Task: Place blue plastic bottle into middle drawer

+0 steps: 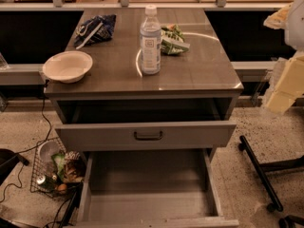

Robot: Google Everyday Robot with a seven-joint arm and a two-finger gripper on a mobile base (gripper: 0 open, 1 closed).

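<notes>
While the blue plastic bottle is stood upright on the cabinet top in the upper centre of the frame, the middle drawer is seen pulled open at bottom centre, its grey floor exposed. Above it, a shallower drawer is drawn partly out. The gripper is placed at the right edge, well apart from the bottle; it is open. A white bowl is set at left.
</notes>
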